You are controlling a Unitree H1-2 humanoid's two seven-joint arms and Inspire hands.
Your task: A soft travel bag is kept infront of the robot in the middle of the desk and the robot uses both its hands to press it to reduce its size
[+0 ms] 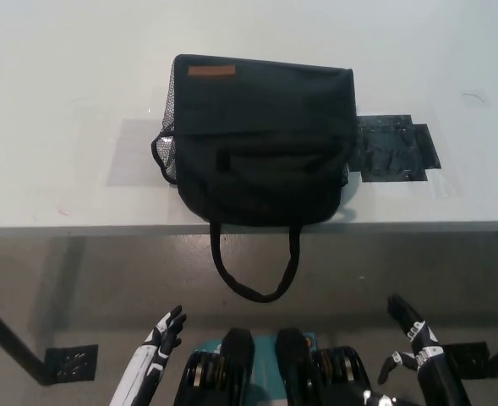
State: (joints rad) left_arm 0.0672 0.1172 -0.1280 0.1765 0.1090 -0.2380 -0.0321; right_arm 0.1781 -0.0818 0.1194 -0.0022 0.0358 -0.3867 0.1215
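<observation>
Both hands hang low, off the white worktop, short of its near edge: the white left hand and the black right hand, each with fingers spread and holding nothing. Open floor lies between them and the edge. On the worktop's middle, at the near edge, sits the black soft fabric travel bag, boxy, with mesh sides and a small brown label. Its looped carry strap droops over the edge. A black tape patch lies just beside the bag's right side.

Bag on desk, well beyond fingers of both hands, strap hanging over near edge between them.
</observation>
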